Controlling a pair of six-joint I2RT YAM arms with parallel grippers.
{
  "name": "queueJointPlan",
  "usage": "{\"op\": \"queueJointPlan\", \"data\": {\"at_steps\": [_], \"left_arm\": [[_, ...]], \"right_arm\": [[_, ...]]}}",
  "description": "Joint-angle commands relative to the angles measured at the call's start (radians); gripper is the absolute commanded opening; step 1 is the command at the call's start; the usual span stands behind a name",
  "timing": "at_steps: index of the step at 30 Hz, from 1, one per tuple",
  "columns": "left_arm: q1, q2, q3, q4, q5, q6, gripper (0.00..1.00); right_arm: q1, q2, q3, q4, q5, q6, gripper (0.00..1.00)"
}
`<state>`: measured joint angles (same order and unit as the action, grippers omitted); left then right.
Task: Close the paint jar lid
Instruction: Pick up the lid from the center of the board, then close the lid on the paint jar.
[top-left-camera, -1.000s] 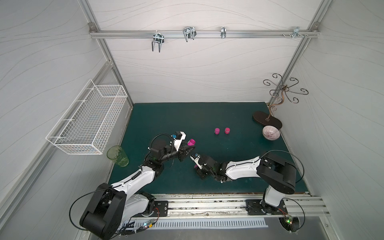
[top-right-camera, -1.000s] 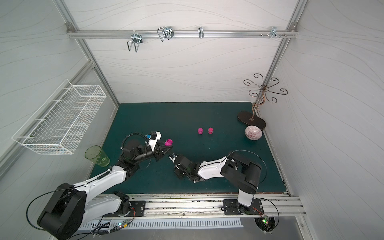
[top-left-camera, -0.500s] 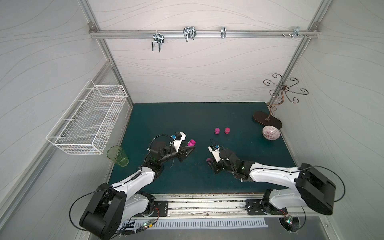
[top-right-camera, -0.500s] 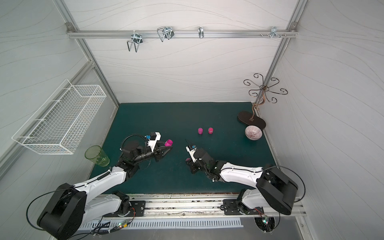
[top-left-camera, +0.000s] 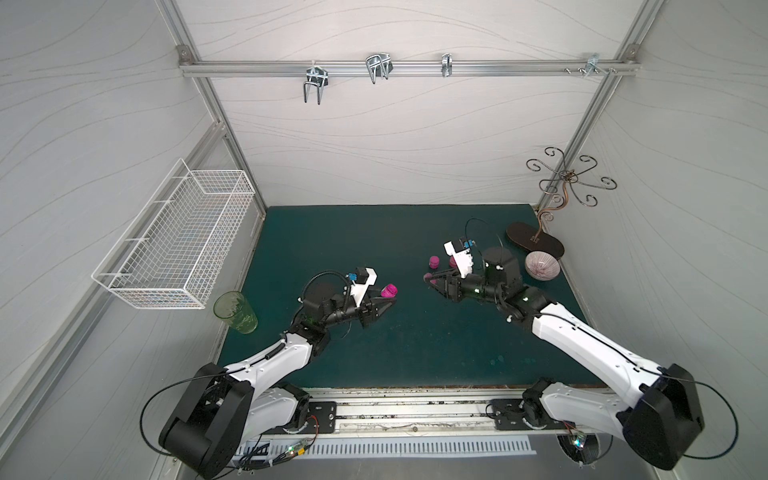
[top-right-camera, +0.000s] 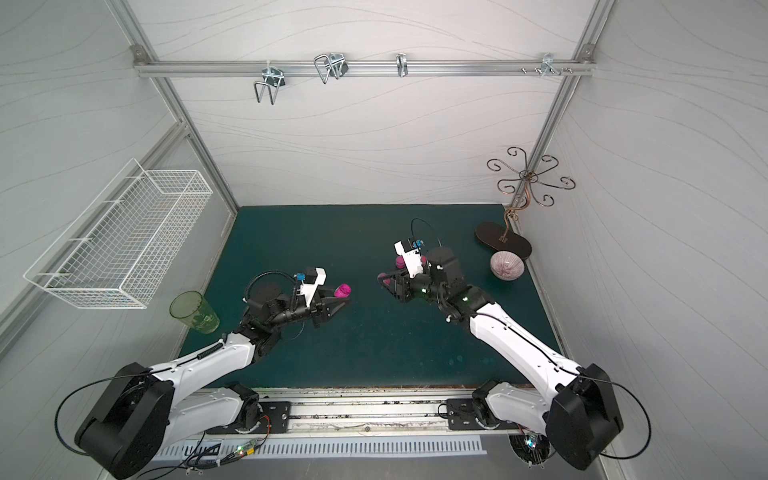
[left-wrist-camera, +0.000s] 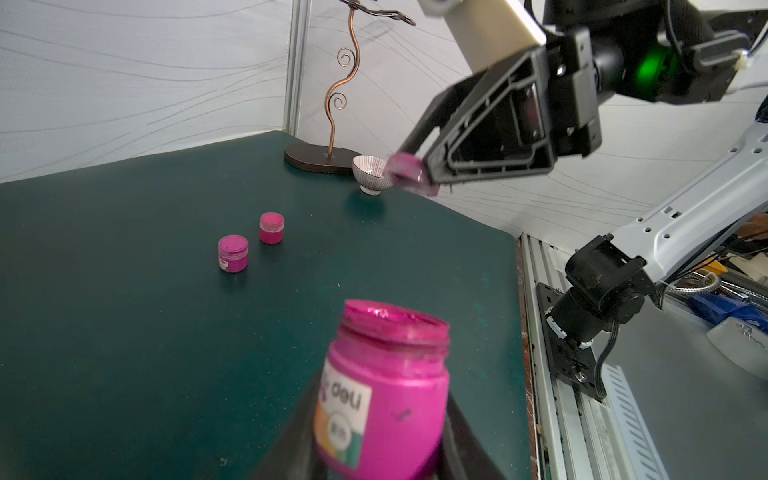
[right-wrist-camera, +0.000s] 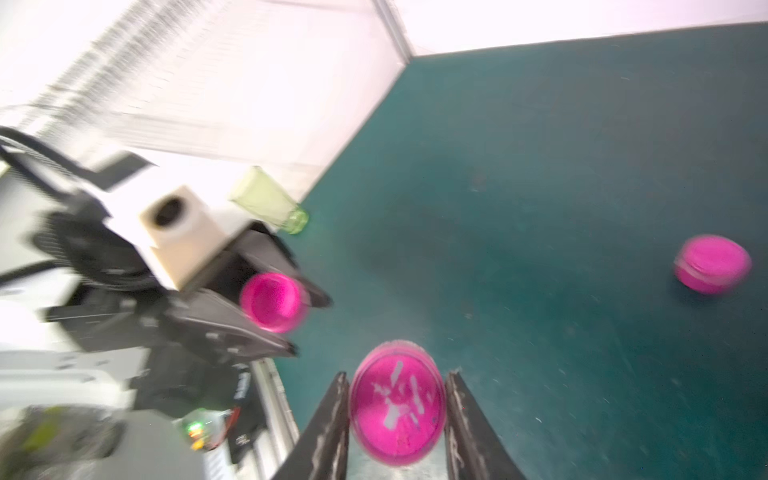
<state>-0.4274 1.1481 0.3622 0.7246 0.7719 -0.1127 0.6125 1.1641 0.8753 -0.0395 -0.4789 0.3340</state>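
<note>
Left end effector (top-left-camera: 385, 300) is closed on the open magenta paint jar (left-wrist-camera: 386, 386); right end effector (right-wrist-camera: 397, 376) pinches the magenta lid (right-wrist-camera: 397, 411).

The left arm (top-left-camera: 270, 361) reaches forward with the left gripper (top-left-camera: 388, 296) clamped on the open jar (left-wrist-camera: 386, 382), while the right arm (top-left-camera: 582, 340) stretches inward, the right gripper (top-left-camera: 430, 279) pinching the lid (right-wrist-camera: 397, 409), the two grippers well apart.

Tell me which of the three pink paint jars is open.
The jar clamped in the left gripper: its mouth is bare, with no lid. The other two jars, standing on the mat, are capped. The right gripper holds a pink lid.
</note>
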Motion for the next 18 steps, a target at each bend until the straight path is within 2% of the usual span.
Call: {"op": "queueJointPlan", "data": {"at_steps": [1, 7, 11, 18], "left_arm": [[-0.008, 0.007, 0.018, 0.081, 0.03, -0.005, 0.19], [-0.01, 0.02, 0.02, 0.102, 0.04, -0.018, 0.19], [-0.01, 0.023, 0.021, 0.105, 0.039, -0.019, 0.19], [-0.01, 0.03, 0.024, 0.108, 0.043, -0.021, 0.19]], "right_arm": [[-0.014, 0.062, 0.063, -0.016, -0.225, 0.022, 0.36], [-0.014, 0.174, 0.085, 0.138, -0.413, 0.123, 0.34], [-0.012, 0.2, 0.065, 0.206, -0.459, 0.168, 0.33], [0.002, 0.214, 0.055, 0.217, -0.452, 0.169, 0.33]]}}
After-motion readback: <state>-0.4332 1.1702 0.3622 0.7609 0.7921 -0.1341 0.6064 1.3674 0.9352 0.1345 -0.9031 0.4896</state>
